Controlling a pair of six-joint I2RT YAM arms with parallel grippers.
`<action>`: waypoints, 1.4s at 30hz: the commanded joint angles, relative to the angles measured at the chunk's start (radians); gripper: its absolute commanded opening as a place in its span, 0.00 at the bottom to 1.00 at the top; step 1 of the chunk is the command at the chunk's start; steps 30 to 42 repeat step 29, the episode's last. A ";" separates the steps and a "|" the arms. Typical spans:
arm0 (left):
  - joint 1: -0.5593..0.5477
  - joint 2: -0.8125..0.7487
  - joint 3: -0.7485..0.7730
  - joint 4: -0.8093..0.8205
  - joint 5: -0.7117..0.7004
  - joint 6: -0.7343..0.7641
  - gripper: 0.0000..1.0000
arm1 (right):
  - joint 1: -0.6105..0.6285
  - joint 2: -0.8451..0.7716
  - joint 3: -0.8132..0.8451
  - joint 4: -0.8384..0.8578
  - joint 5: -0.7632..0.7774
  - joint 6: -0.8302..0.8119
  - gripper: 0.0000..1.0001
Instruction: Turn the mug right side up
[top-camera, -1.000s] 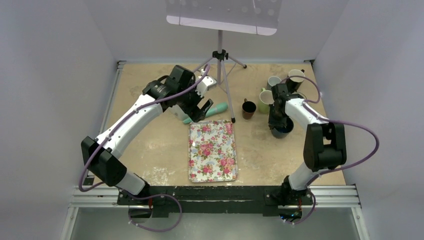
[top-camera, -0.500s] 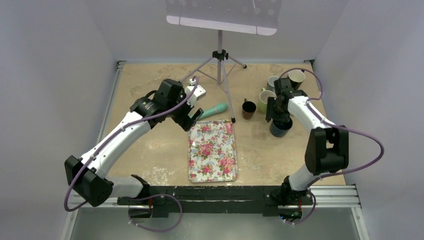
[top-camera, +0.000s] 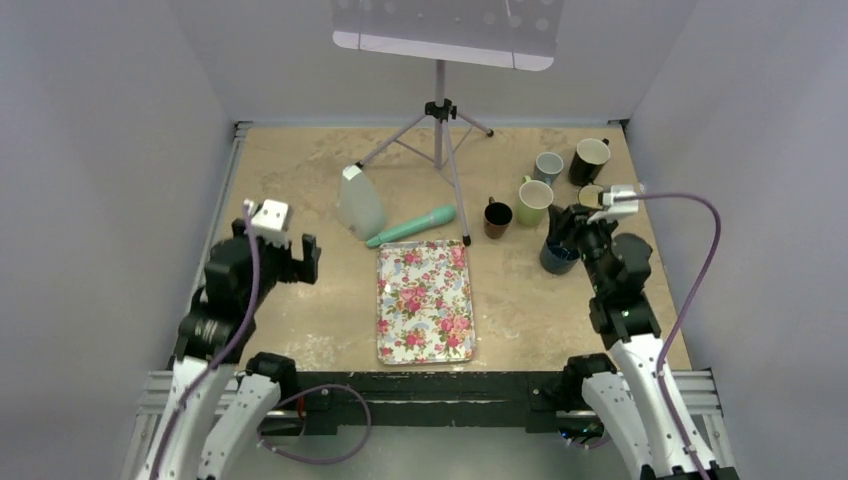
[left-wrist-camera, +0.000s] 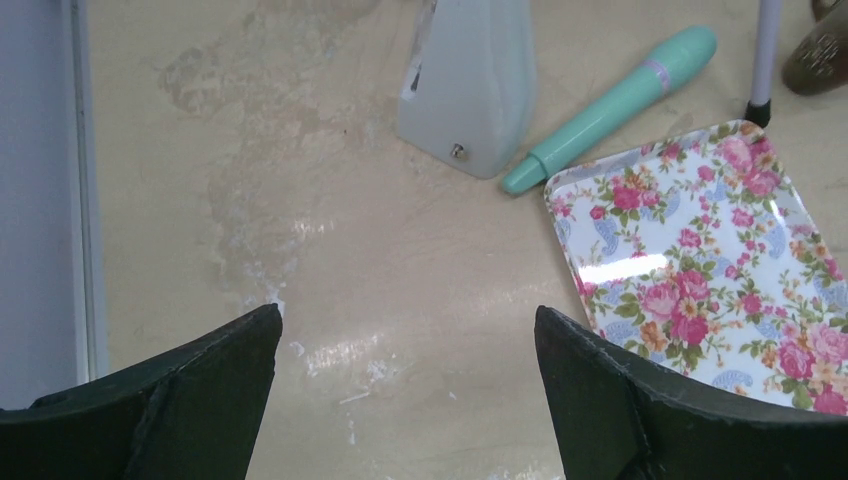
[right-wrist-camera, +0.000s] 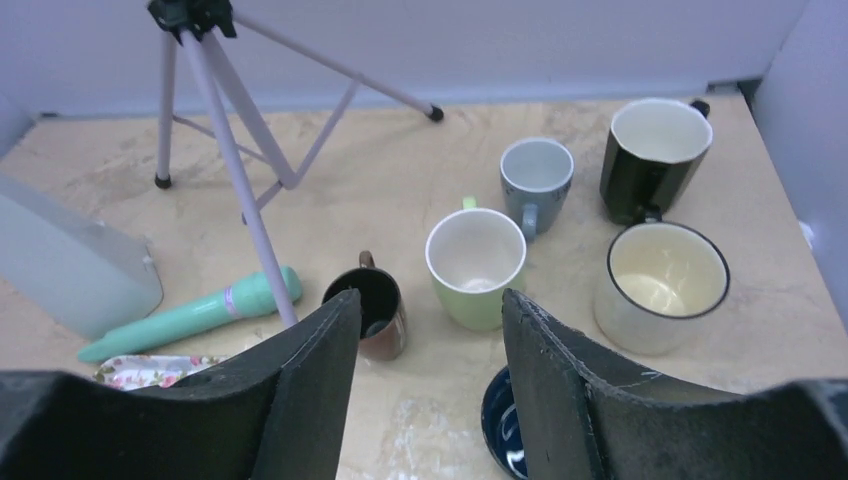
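Two robot arms sit folded at the near edge of the bench (top-camera: 300, 320). The left fingers (top-camera: 305, 262) are spread wide and hold nothing, hanging over bare bench to the left of a floral tray (top-camera: 424, 300). The right fingers (top-camera: 572, 228) are parted and empty. The dark blue mug (top-camera: 556, 260) stands mouth up on the bench just below them, right of the tray. Beyond the tray lies a teal wand (top-camera: 412, 224), its near end just beside a white plastic jug (top-camera: 359, 203). Further back on the right, five more mugs stand upright: a brown mug (top-camera: 497, 216), a green mug (top-camera: 533, 201), a cream mug (right-wrist-camera: 660, 285), a grey-blue mug (top-camera: 548, 166) and a black mug (top-camera: 590, 158). A tripod (top-camera: 440, 120) stands farthest back, one leg coming down by the tray's far corner.
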 joint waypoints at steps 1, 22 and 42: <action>0.005 -0.321 -0.324 0.342 -0.063 -0.026 1.00 | 0.005 -0.128 -0.284 0.396 -0.036 -0.016 0.58; 0.005 -0.247 -0.652 0.613 -0.117 -0.044 0.88 | 0.005 -0.329 -0.507 0.422 0.194 -0.047 0.58; 0.005 -0.245 -0.660 0.624 -0.147 -0.062 0.91 | 0.005 -0.303 -0.499 0.420 0.195 -0.045 0.58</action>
